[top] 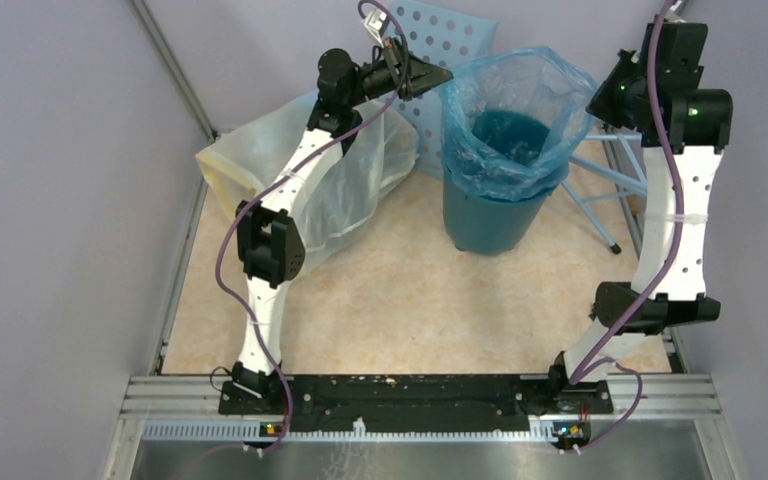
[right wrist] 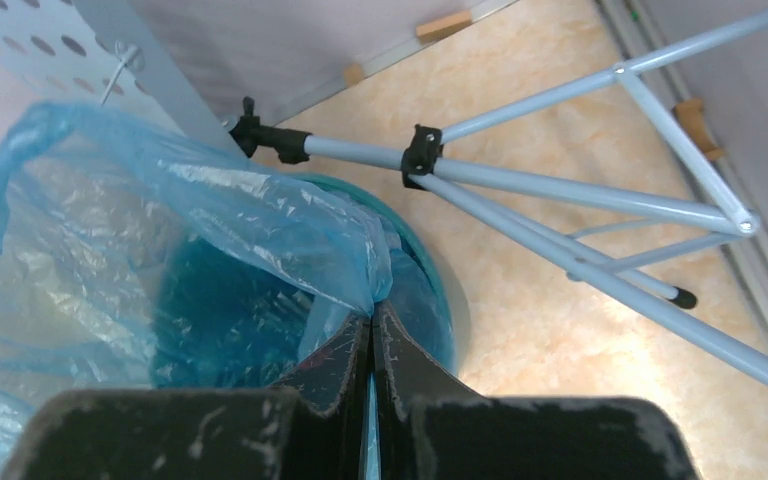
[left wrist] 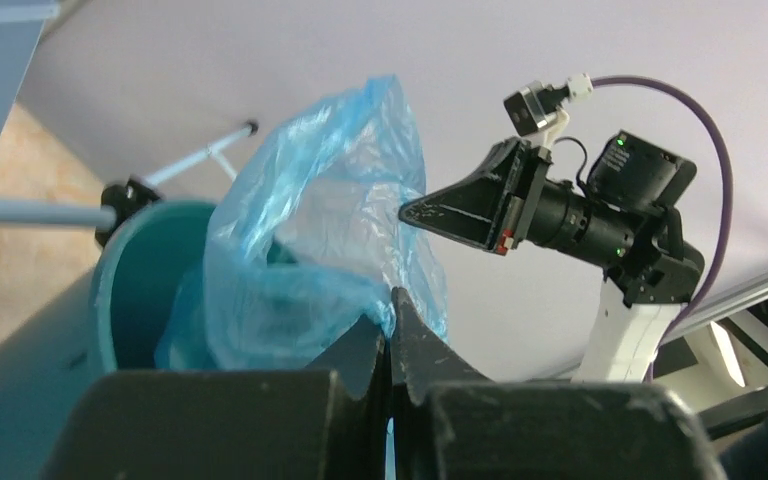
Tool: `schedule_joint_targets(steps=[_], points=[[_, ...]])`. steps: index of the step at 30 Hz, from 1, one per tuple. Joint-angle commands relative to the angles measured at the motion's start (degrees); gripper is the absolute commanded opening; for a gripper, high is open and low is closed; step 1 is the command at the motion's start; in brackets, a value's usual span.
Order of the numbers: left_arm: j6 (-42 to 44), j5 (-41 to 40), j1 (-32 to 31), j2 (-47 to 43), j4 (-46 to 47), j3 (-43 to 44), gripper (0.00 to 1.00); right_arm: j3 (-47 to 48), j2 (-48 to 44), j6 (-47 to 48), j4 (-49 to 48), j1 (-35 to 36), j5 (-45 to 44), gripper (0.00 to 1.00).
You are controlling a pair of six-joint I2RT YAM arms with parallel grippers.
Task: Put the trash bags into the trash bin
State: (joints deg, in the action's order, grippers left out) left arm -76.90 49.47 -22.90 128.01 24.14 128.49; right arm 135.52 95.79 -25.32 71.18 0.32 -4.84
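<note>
One bag [top: 505,100]: seated in bin [top: 490,215], mouth standing above bin's rim. The left gripper [top: 444,77] and right gripper [top: 600,100]: jaws clenched on bag's edge, opposite sides of bin. Step: fitting (my judgement); next, fold edge over rim.

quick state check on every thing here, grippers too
trash bag: mouth open, hanging into the trash bin, edge pinched on two sides
trash bin: upright, lined
left gripper: shut on the trash bag's edge
right gripper: shut on the trash bag's edge
whitish bag: lying crumpled
</note>
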Motion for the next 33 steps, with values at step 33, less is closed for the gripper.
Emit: schedule_joint_targets(steps=[33], points=[[9.02,4.41,4.72,-13.5,-7.64,-18.23,0.0,-21.6,-7.01,1.76,0.13,-8.14,4.63,0.03]])
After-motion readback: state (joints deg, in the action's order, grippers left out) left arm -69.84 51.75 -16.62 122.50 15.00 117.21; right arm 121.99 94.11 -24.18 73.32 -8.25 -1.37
